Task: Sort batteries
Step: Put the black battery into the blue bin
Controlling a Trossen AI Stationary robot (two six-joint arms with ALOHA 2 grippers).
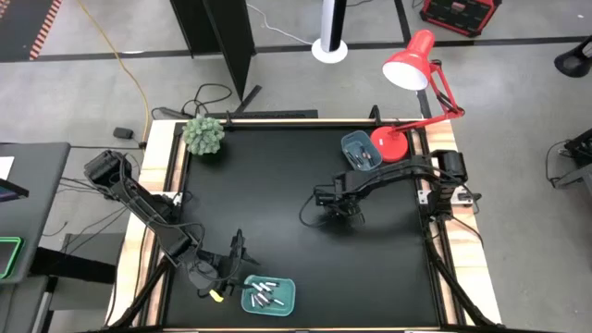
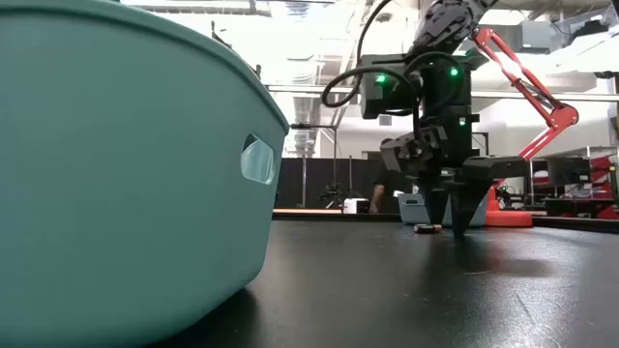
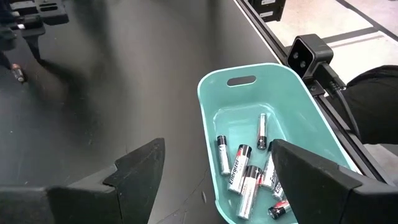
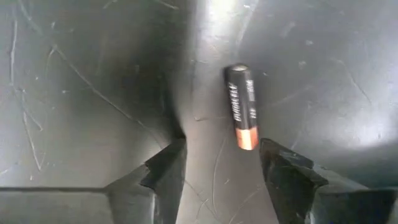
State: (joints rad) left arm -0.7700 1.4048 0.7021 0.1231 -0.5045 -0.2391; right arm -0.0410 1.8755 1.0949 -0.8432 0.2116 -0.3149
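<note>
Right gripper (image 4: pixel 221 165) is down near the middle of the black table (image 1: pixel 277 185), fingers spread, tips at or just above the surface, grasping nothing. One loose battery (image 4: pixel 242 106), dark with a copper end, lies flat on the table just ahead of the fingertips, not yet between them; its copper end points toward the gap, closer to one finger. In the low view the same battery (image 2: pixel 427 228) sits on the table right beside the gripper (image 2: pixel 455 217) tips.

Left gripper (image 3: pixel 214 168) hovers at the near edge of the table beside the teal tray (image 3: pixel 221 84), fingers wide apart, empty. Silver and black batteries (image 3: pixel 239 175) lie jumbled in that tray. Blue tray (image 1: pixel 350 141) sits at the far right by the red lamp (image 1: pixel 412 65) base, dark batteries inside, count unclear.
</note>
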